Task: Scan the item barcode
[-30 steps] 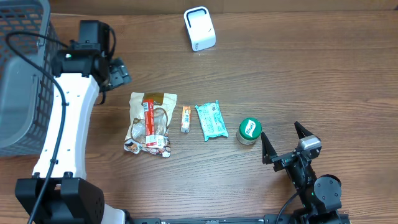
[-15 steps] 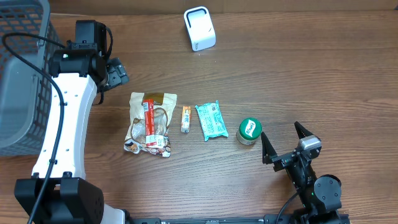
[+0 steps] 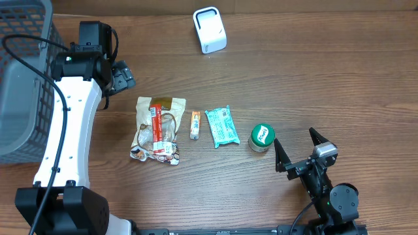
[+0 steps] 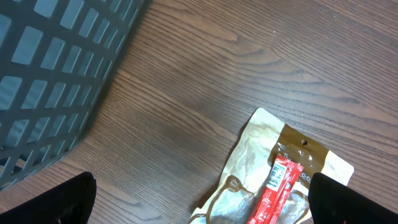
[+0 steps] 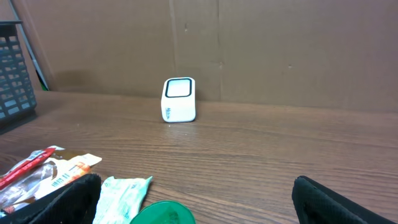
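A white barcode scanner [image 3: 209, 29] stands at the far middle of the table, also seen in the right wrist view [image 5: 179, 99]. Four items lie in a row: a clear snack bag with a red stick pack [image 3: 158, 129], a small orange bar [image 3: 194, 124], a teal packet [image 3: 222, 126] and a green-lidded jar [image 3: 262, 137]. My left gripper [image 3: 121, 77] hovers open beyond the bag's upper left corner; the bag [image 4: 273, 180] shows between its fingertips. My right gripper [image 3: 297, 142] hovers open just right of the jar, whose lid [image 5: 163, 213] is low in its view. Neither holds anything.
A grey mesh basket [image 3: 23, 72] fills the far left corner and shows close by in the left wrist view [image 4: 56, 74]. A brown cardboard wall [image 5: 261, 50] stands behind the scanner. Bare wood lies right of the jar and between the items and the scanner.
My left gripper has shifted slightly left toward the basket, then stayed still. The right arm and the items have not moved.
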Robot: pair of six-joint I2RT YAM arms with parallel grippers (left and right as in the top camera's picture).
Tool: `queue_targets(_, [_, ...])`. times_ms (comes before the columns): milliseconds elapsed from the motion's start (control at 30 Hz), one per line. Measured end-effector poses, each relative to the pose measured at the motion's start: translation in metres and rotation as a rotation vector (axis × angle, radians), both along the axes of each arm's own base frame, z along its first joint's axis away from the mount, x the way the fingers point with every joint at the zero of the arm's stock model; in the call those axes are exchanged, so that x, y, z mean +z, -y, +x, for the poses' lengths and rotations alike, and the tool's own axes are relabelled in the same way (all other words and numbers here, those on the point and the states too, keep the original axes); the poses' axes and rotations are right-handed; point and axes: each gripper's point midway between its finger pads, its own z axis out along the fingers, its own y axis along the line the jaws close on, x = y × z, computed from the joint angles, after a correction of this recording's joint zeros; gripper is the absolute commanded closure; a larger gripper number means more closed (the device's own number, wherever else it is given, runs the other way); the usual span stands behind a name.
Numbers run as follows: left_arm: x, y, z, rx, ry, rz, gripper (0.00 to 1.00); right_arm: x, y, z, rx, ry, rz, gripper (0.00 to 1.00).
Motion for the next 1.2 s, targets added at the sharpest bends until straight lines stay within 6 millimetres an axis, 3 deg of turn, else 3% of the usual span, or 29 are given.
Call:
queue_targets(167, [0.0,0.0,0.0,0.0,0.0,0.0,0.0,0.001,-0.006,-0.002,0.038,-0.001,0.013,0.0])
queue_targets(367, [0.0,0.0,0.0,0.0,0.0,0.0,0.0,-0.012,-0.009,-0.007,0.054,-0.114,0.059,0.0])
queue_targets(467, [0.0,0.0,0.0,0.0,0.0,0.0,0.0,0.015,-0.006,-0.017,0.052,-0.13,0.072,0.0])
queue_targets(667, [0.0,0.0,0.0,0.0,0.0,0.0,0.0,0.104,0.004,-0.046,0.03,-0.121,0.085,0.0])
queue_targets(833, [0.0,0.0,0.0,0.0,-0.001,0.0,0.0,0.157,0.009,-0.061,0.015,-0.236,0.058,0.0])
queue_targets(1033, [0.0,0.0,0.0,0.0,0.0,0.0,0.0,0.192,0.013,-0.071,-0.008,-0.533,-0.012,0.0])
queue_targets(1200, [0.0,0.0,0.0,0.0,0.0,0.0,0.0,0.198,0.016,-0.06,-0.05,-0.75,-0.076,0.0])
